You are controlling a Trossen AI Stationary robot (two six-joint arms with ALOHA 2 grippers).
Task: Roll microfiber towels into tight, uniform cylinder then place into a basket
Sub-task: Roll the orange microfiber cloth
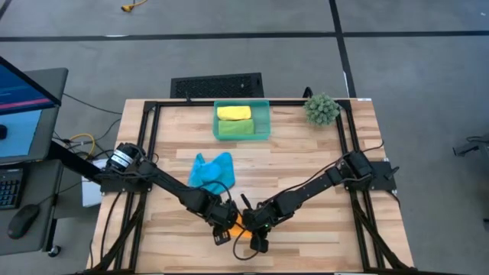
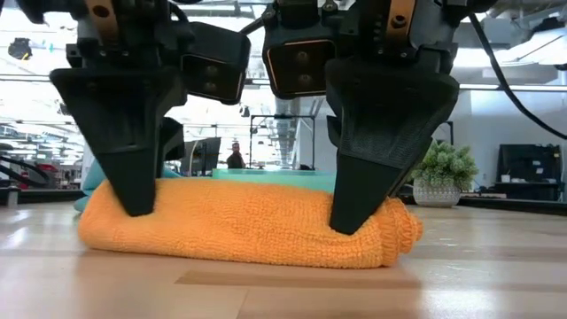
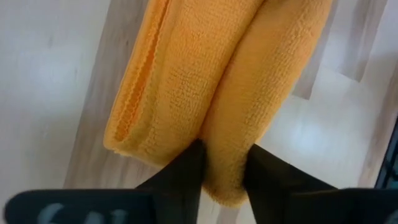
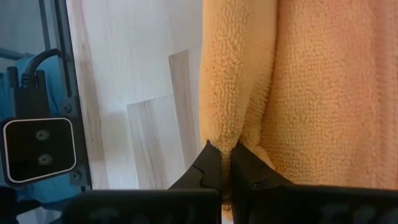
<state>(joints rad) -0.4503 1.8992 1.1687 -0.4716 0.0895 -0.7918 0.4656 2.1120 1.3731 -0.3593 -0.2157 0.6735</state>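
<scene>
While both arms are crowding the table's near edge, the orange towel is mostly lying hidden from above.
Left claw is sitting partly open around a towel fold; right claw is pinching another fold shut. Only the high view is showing the basket holding yellow and green rolls, with the blue towel lying loose.
</scene>
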